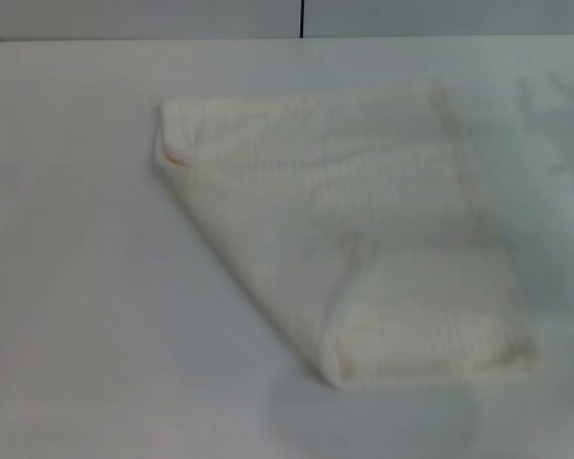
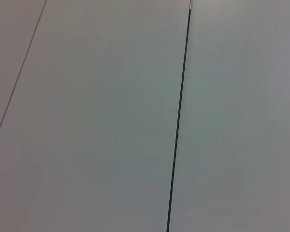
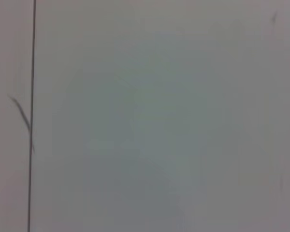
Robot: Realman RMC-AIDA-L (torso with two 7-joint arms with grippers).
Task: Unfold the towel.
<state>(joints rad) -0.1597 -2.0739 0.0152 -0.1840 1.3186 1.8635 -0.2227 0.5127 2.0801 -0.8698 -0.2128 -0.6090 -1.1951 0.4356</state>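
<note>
The towel (image 1: pixel 349 225) is a cream-white cloth with a fine waffle-grid texture. It lies flat on the white table (image 1: pixel 86 316) in the head view, a little right of centre. One corner is folded over along a diagonal crease that runs from the far left corner (image 1: pixel 169 153) to the near edge (image 1: pixel 330 368), so it shows as a four-sided shape with a slanted left side. Neither gripper shows in any view. Both wrist views show only plain pale surface with a thin dark seam line, and no towel.
The table's far edge (image 1: pixel 287 38) meets a pale wall with a dark vertical seam (image 1: pixel 301 17). Bare tabletop lies to the left of the towel and in front of it. A dark seam (image 2: pixel 179 121) crosses the left wrist view; another seam (image 3: pixel 32 116) shows in the right wrist view.
</note>
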